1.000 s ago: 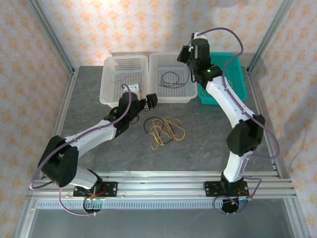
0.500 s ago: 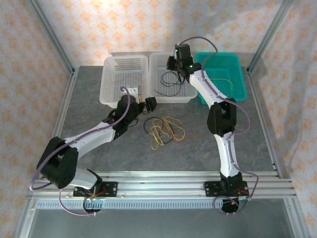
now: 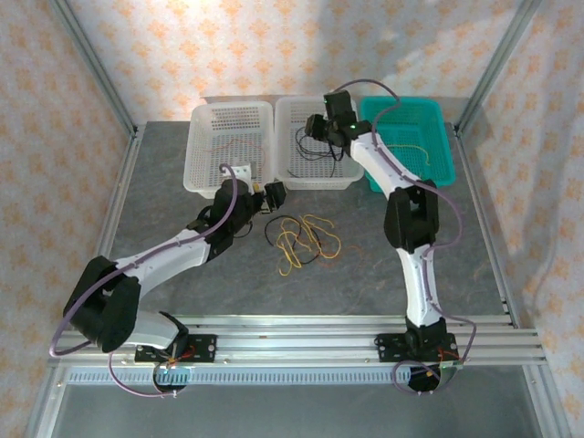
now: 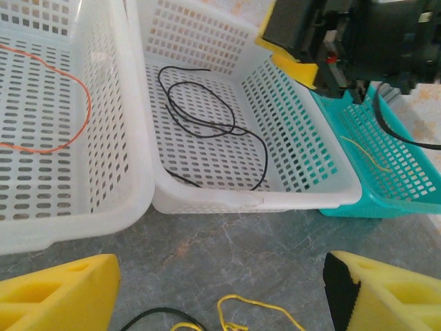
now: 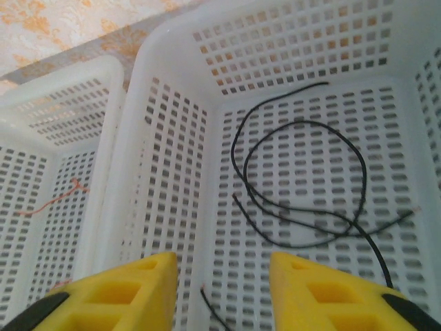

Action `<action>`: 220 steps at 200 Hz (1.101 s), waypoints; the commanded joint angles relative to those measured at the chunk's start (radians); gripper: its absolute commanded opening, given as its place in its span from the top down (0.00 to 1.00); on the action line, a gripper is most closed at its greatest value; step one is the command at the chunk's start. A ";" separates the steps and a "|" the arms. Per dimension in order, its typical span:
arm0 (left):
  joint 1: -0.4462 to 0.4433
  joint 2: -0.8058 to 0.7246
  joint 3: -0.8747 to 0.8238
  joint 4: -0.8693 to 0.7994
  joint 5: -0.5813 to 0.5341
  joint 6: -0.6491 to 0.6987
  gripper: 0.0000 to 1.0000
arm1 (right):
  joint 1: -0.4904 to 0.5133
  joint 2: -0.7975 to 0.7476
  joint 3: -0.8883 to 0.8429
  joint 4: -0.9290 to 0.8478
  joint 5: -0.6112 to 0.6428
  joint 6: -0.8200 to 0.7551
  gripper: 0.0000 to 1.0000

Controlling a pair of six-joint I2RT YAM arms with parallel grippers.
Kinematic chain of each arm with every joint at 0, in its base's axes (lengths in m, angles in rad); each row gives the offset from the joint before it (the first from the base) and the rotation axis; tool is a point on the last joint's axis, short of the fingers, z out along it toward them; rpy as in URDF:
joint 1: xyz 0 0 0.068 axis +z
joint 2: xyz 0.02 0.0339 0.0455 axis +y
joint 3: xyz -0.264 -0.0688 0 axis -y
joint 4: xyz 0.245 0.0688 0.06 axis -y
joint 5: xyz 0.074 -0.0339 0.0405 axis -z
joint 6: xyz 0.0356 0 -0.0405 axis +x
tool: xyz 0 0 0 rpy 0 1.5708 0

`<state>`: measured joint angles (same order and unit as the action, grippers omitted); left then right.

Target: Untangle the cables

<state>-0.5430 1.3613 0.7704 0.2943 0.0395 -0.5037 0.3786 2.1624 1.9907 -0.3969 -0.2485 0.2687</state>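
Observation:
A tangle of yellow and black cables (image 3: 301, 239) lies on the grey table; its top edge shows as a yellow loop (image 4: 256, 309) in the left wrist view. My left gripper (image 3: 270, 193) is open just left of and behind the tangle, its yellow fingers (image 4: 58, 293) wide apart and empty. Two black cables lie loose in the middle white basket (image 3: 285, 173). My right gripper (image 3: 316, 128) (image 5: 224, 289) hangs open over that basket, holding nothing. A reddish-brown cable (image 4: 65, 103) lies in the left white basket (image 3: 205, 178), and a yellow cable (image 4: 368, 155) in the teal basket (image 3: 438, 169).
The three baskets stand side by side along the back of the table. Aluminium frame posts (image 3: 96, 78) rise at both back corners, and a rail (image 3: 310, 328) runs along the near edge. Bare table surface lies left and right of the tangle.
The right arm moved slightly left above the middle white basket and came lower. The left gripper shifted only slightly.

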 commanded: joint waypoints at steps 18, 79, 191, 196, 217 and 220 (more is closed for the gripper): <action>-0.059 -0.053 -0.008 -0.111 -0.086 -0.018 0.21 | 0.015 -0.279 -0.251 0.150 0.004 -0.009 0.66; -0.143 -0.047 -0.063 -0.153 -0.093 -0.077 0.21 | 0.102 -0.586 -0.741 0.295 0.047 -0.007 0.72; -0.241 0.021 -0.230 0.058 -0.034 -0.256 0.22 | 0.282 -0.620 -1.058 0.261 0.155 -0.029 0.70; -0.241 0.023 -0.234 0.070 -0.028 -0.261 0.21 | 0.284 -0.614 -1.055 0.250 0.161 -0.030 0.70; -0.242 0.030 -0.244 0.104 -0.005 -0.274 0.21 | 0.287 -0.591 -1.036 0.185 0.202 -0.033 0.70; -0.242 0.030 -0.247 0.109 -0.004 -0.275 0.21 | 0.287 -0.589 -1.034 0.175 0.215 -0.029 0.70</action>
<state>-0.7792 1.3819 0.5446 0.3115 0.0071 -0.7403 0.6605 1.5475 0.9360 -0.1299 -0.1299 0.2527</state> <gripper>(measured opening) 0.787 0.300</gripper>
